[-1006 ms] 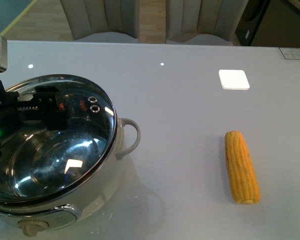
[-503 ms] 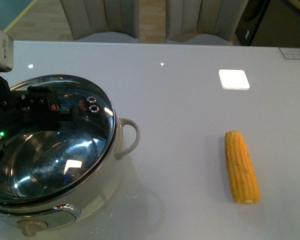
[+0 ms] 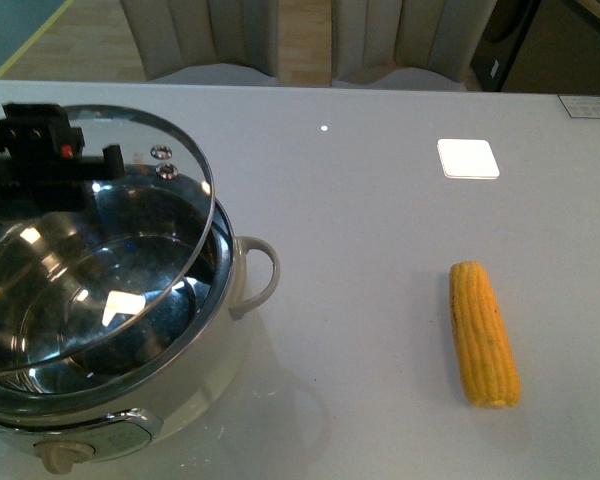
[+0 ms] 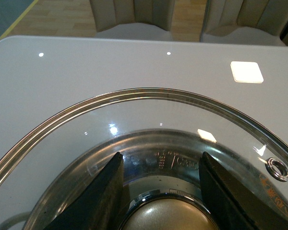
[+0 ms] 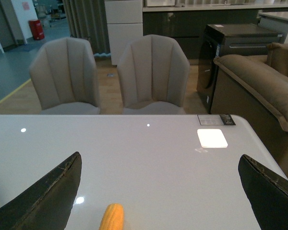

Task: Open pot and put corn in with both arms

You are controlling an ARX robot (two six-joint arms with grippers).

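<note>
Glass lid [image 3: 130, 205] sits tilted over the pot [image 3: 212, 368], far edge raised, near edge low by the rim. So I'm calling this the opening step, not finished. My left tool [image 4: 164, 191] is clamped on the knob [image 4: 168, 216], one finger against each side.

My right tool [image 5: 161, 194] hangs with its fingers spread wide, gripping nothing. The corn [image 3: 484, 333] lies flat on the worktop [image 3: 360, 200], well apart from the pot, out on its loop-handle side. Its long axis runs roughly front to back alongside the pot. The narrower tip points away from me, and the blunt end sits nearer me, swung slightly further from the pot.

Next, I reckon the lid must clear the rim fully. Then the right tool needs to drop over the cob's middle, fingers set across its width.
</note>
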